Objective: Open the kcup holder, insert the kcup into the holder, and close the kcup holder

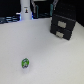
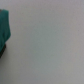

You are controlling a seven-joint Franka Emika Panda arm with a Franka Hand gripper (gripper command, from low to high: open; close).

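Kcup: tiny bright green round pod (image 1: 25, 63) on the pale surface (image 1: 47, 55) — about 7 o'clock, well apart from the holder.
Kcup holder: black boxy drawer unit (image 1: 64, 27), two pale handles — about 2 o'clock, both fronts shut.
Claw: state cannot be told.

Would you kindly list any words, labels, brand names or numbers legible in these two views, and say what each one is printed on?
None can be read in either view.
kcup: white and bluish flecks on green, too small and blurred to read as print.
kcup holder: two pale handles, no legible label.
White post: no readable marking.
Wrist view: only a blurred teal shape against a pale surface, no text.
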